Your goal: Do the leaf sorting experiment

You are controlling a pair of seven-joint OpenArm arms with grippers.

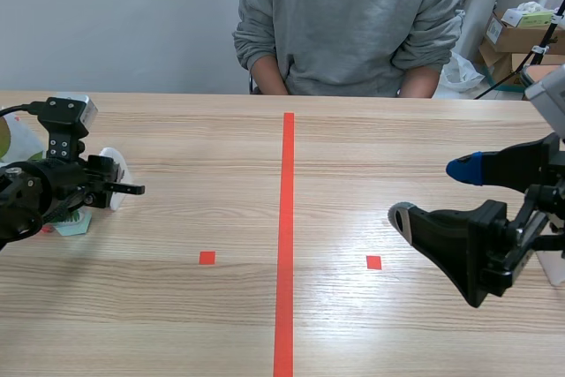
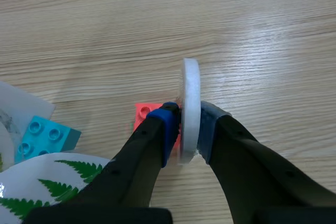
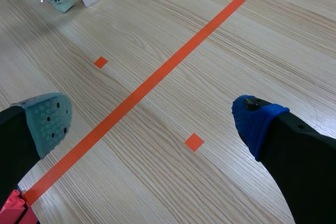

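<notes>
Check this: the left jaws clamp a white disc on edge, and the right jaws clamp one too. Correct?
No. The right jaws stand open and empty, as the right wrist view shows. The left jaws do clamp the white disc.

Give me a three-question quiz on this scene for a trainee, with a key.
1. True or false: the right jaws are shut on a cup.
2. What do the left jaws grip? A) a white disc held edge-on; B) a green bottle; C) nothing.
3. Fill in: the white card beside the left jaws bears green ____ leaves.
Key: 1 false, the right jaws stand open with nothing between them; 2 A; 3 fern.
</notes>
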